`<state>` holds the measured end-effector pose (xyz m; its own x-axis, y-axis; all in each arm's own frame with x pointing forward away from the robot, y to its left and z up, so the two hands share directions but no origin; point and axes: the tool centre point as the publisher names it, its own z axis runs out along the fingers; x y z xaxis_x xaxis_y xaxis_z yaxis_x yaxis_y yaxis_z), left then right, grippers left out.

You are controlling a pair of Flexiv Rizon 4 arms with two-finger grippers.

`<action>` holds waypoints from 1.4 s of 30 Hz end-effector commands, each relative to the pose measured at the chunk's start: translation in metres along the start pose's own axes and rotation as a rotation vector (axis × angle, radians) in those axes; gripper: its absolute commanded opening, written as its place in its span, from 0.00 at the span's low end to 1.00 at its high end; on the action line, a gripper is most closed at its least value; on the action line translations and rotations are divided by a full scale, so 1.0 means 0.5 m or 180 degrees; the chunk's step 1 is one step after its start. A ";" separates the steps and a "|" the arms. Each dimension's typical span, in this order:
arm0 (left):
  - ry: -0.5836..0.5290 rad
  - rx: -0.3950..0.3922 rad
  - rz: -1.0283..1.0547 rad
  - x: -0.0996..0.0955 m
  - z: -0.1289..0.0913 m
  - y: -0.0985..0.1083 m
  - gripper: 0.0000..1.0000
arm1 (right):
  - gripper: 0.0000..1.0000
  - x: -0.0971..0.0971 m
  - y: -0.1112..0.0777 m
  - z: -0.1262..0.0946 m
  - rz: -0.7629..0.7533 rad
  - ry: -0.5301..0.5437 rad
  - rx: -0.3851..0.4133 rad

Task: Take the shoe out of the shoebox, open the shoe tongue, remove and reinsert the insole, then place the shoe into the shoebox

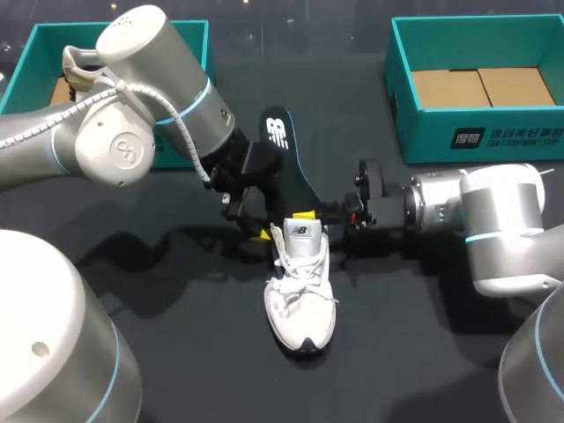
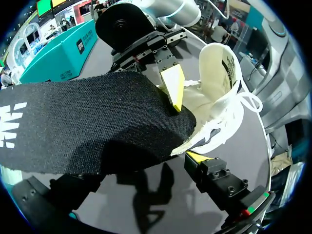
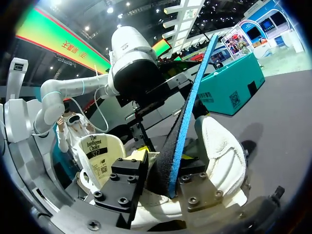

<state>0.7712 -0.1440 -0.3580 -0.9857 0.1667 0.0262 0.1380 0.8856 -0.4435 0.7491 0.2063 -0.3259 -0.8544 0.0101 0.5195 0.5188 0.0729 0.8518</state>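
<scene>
Head view: white shoe mid-frame. My right gripper part open around black insole angling upper left from heel. Beside heel, left gripper; it's open.

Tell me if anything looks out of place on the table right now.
The black insole stands mostly outside the white shoe, slanting up from its opening. That fits the task's insole step, and nothing looks spilled or damaged.

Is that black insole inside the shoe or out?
Mostly out: the insole has one end in the shoe, the rest sticking out.
</scene>
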 end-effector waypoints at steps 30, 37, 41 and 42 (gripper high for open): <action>0.0000 -0.0003 0.0002 0.000 0.001 0.000 1.00 | 0.00 0.013 -0.057 -0.001 0.0116 -0.0110 -0.0159; 0.0000 -0.0003 0.0002 0.000 0.001 0.000 1.00 | 0.00 0.013 -0.062 0.004 0.0129 -0.0075 0.0029; 0.0000 -0.0003 0.0002 0.000 0.001 0.000 1.00 | 0.00 0.012 -0.065 0.008 0.0150 -0.0041 0.0086; 0.0000 -0.0003 0.0002 0.000 0.001 0.000 1.00 | 0.00 0.011 -0.065 0.008 0.0152 -0.0040 0.0088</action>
<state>0.7712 -0.1437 -0.3583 -0.9856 0.1670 0.0264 0.1382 0.8858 -0.4430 0.7317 0.2068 -0.3423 -0.8315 0.0340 0.5545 0.5551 0.0916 0.8267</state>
